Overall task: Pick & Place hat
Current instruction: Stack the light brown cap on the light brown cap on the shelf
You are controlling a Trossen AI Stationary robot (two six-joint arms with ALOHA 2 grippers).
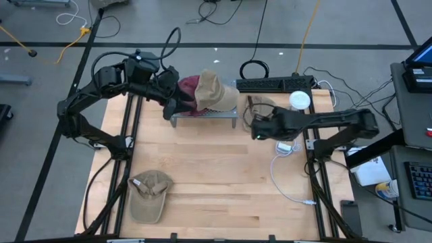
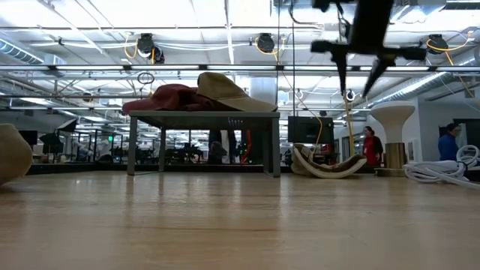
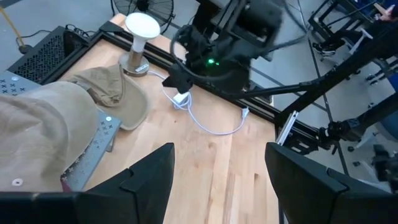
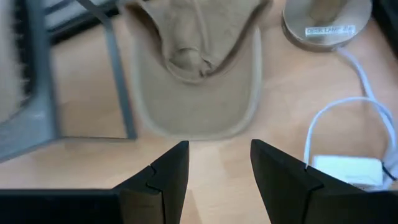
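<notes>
Right end effector (image 4: 214, 171), fingers apart and empty, poised over the tabletop (image 1: 216, 182) with the tan hat (image 4: 196, 65) lying just ahead, brim toward it; left end effector (image 1: 170, 106), likewise parted, farther off by the rack (image 1: 202, 116).

Light: bright and even, from ceiling strip lights (image 2: 187, 46) that show in the low view.
Glare: the ceiling washes out to white at upper left in the low view.
Shadows: soft and short under the metal rack (image 1: 204, 116) on the wooden table (image 1: 216, 175).
Blur: the right gripper (image 2: 360, 75) is smeared in the low view; the tan cap (image 4: 198, 68) in the right wrist view is soft.
</notes>
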